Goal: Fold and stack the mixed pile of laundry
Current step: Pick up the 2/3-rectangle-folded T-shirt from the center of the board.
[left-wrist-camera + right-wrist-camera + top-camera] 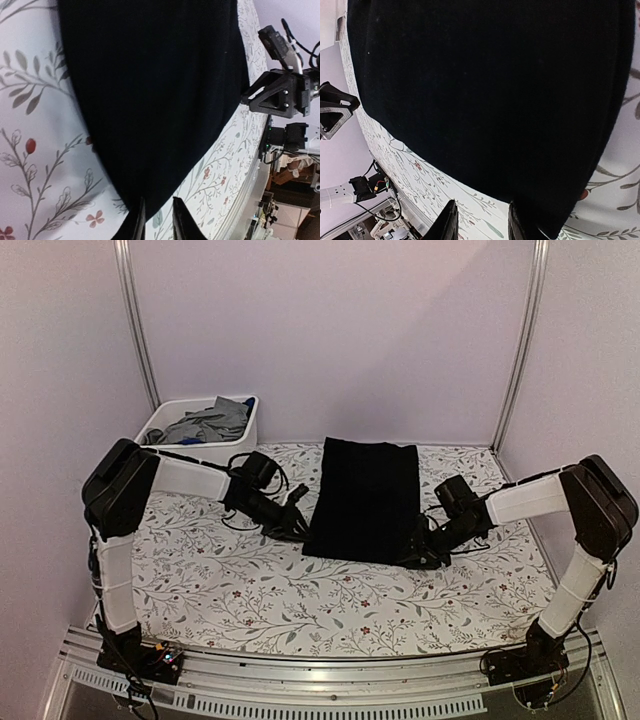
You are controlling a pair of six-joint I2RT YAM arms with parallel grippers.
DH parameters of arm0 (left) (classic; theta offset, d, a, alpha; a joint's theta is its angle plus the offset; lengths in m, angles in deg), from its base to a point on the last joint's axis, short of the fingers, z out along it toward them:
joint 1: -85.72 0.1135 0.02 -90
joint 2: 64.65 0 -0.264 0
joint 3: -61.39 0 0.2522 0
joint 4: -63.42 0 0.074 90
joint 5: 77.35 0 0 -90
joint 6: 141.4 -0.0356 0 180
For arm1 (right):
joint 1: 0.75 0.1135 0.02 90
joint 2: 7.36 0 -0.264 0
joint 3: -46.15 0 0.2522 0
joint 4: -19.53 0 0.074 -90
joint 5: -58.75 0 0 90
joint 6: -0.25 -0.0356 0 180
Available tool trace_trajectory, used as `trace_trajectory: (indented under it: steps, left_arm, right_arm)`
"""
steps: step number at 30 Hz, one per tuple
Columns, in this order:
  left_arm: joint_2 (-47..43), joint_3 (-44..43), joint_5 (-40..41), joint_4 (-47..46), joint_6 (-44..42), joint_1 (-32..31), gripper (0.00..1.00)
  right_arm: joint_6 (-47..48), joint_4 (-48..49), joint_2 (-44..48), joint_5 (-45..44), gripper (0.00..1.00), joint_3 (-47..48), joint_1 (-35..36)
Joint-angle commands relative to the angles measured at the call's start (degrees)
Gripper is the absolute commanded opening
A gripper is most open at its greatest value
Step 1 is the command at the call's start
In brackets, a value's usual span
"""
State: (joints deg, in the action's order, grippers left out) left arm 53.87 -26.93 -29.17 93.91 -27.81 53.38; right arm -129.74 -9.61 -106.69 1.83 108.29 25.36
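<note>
Fig.: black T-shirt [365, 498] flat on table [250, 580], long axis 12–6 o'clock. L gripper [300, 531] at its 7 o'clock corner, jaws near-together, grip can't tell. R gripper [416, 557] at 5 o'clock corner, jaws part shut, grip can't tell. Both equally near.

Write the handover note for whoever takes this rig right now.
Left tool: jaws slightly apart at the near left corner of the black T-shirt.
Right tool: partly open at its near right corner.
The T-shirt lies flat as a narrow rectangle on the table; grey shirt and blue garment sit in the white bin.
Done: T-shirt partly folded.
To do: finish it, fold the rest, stack.
</note>
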Motion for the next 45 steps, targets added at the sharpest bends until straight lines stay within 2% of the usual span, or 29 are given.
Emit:
trace_trajectory:
  steps: [1,6,12,23,26,30,32,35,37,38,45]
  left_arm:
    - [-2.07,4.02,2.65,-0.08,0.15,2.06,0.19]
    - [-5.02,5.33,4.01,2.91,-2.13,2.44,0.25]
    - [-5.28,7.13,1.86,1.13,-1.18,2.32,0.39]
    - [-1.29,5.83,0.64,0.12,-3.33,-0.03,0.43]
    - [-0.21,5.94,1.26,-0.49,-2.65,-1.15,0.43]
    - [0.03,6.64,1.16,-2.54,-1.22,-1.34,0.35]
    - [0.18,6.64,0.91,-2.74,-1.18,-1.38,0.27]
    - [-0.26,7.24,0.83,-2.92,-1.35,-1.51,0.13]
    - [-1.15,8.08,1.02,-3.15,-1.44,-1.54,0.03]
    - [-1.75,8.64,1.06,-3.34,-1.4,-1.58,0.0]
    - [-9.03,15.6,0.98,-4.63,-0.68,-3.81,0.0]
  right_arm:
    - [-0.48,-2.65,1.2,-2.95,0.33,-1.61,-0.38]
    - [-0.78,-4.76,5.88,-3.25,0.34,-0.54,-0.44]
    - [-1.68,-9.88,10.84,-7.87,0.45,-0.49,-1.72]
    - [1.35,-8.95,2.94,-8.06,0.45,1.39,-1.62]
    - [2.08,-8.4,1.35,-8.55,0.42,1.3,-1.67]
    - [2.14,-7.54,0.24,-8.02,0.32,1.06,-1.59]
    - [2.34,-7.33,0.26,-7.89,0.26,0.95,-1.56]
    - [2.69,-7.21,0.82,-7.69,0.08,0.93,-1.59]
    - [2.81,-7.15,1.67,-7.61,0.01,0.82,-1.59]
    - [2.74,-7.11,2.37,-7.61,0.0,0.57,-1.56]
    - [0.32,-7.71,9.04,-6.36,0.0,-3.37,0.45]
